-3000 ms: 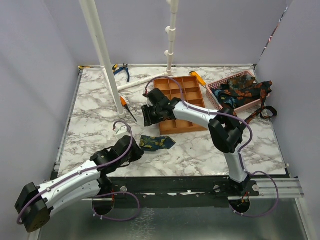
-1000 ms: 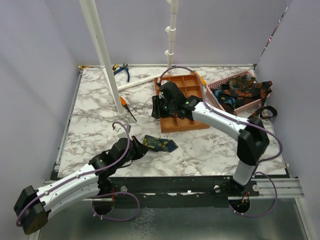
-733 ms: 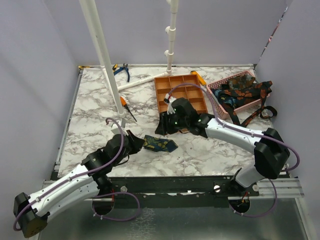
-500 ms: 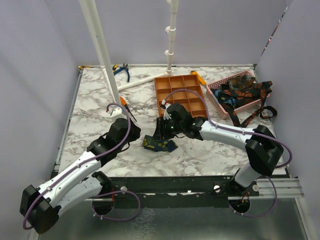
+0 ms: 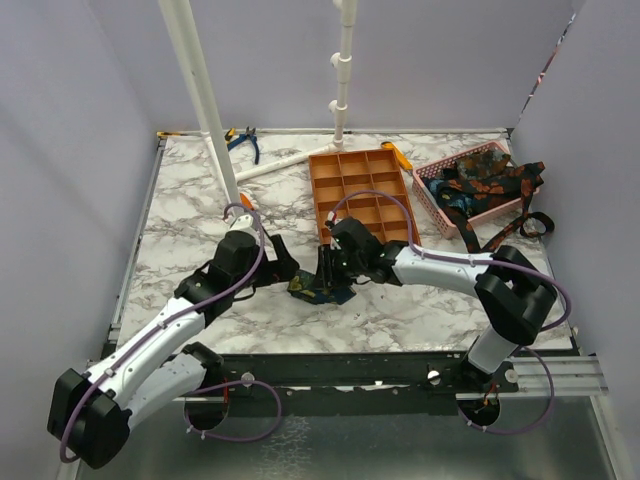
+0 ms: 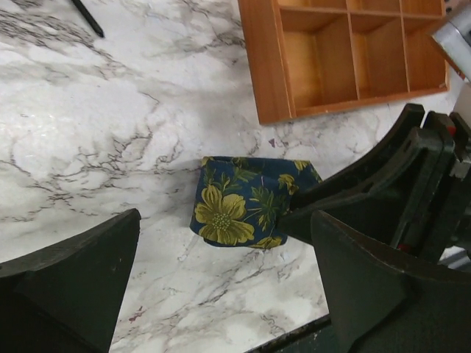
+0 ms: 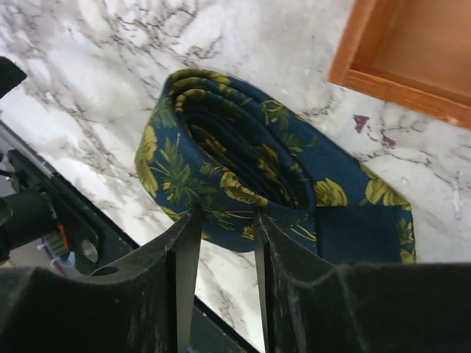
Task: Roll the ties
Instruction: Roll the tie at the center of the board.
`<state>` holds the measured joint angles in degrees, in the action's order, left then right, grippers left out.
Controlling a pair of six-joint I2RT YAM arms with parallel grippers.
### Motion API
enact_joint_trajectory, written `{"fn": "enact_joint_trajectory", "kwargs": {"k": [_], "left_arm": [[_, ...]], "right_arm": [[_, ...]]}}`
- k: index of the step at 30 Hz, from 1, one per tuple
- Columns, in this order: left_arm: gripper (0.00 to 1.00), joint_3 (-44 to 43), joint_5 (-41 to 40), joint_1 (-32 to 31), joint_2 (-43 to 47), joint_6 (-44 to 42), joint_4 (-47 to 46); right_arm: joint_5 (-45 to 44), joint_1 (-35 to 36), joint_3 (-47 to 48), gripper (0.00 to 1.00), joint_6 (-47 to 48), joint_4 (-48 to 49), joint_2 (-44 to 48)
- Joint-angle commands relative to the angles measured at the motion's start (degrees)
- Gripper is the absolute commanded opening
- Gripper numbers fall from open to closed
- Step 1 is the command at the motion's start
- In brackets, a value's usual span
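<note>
A rolled tie [image 5: 318, 288] [image 6: 243, 209] [image 7: 235, 158], navy with yellow flowers, lies on the marble near the front edge with its pointed end loose. My right gripper [image 5: 328, 275] [image 7: 227, 215] reaches it from the tray side. Its narrow-set fingers are closing on the near wall of the roll. My left gripper [image 5: 283, 262] [image 6: 224, 218] stands wide open just left of the roll, with its fingers apart from the fabric. More ties [image 5: 480, 178] are heaped in the pink basket at the back right.
An orange compartment tray [image 5: 365, 190] [image 6: 346, 51] [image 7: 412, 44] sits just behind the roll. The pink basket [image 5: 430, 195] has a tie hanging over its right side [image 5: 530, 225]. A white pipe stand [image 5: 200, 100], pliers [image 5: 243, 140] and an orange-handled screwdriver [image 5: 250, 210] are at the back left.
My left gripper has opened wide beside the rolled tie. My right arm has swung from beside the tray to the roll and narrowed its fingers on it.
</note>
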<state>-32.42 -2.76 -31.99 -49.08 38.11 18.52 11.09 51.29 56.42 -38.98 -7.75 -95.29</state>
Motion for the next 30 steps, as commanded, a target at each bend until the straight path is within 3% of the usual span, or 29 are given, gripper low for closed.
{"fn": "enact_joint_trajectory", "kwargs": {"k": [1, 15, 22, 30], "left_arm": [[0.99, -0.5, 9.8, 0.3, -3.8, -4.0, -2.7], [0.99, -4.4, 21.5, 2.1, -16.0, -11.8, -6.2], [0.98, -4.9, 31.9, 7.6, -24.3, -10.6, -9.6], [0.92, -4.6, 39.9, 8.4, -31.2, -8.1, -13.4]], "right_arm": [[-3.7, -0.3, -1.8, 0.38, 0.6, -1.7, -1.1], [-0.1, -3.7, -7.9, 0.37, 4.2, 3.3, 0.1], [1.9, -4.3, -10.1, 0.36, 6.2, 6.3, 0.1], [3.8, -4.8, -14.2, 0.36, 6.9, 11.3, 1.5]]}}
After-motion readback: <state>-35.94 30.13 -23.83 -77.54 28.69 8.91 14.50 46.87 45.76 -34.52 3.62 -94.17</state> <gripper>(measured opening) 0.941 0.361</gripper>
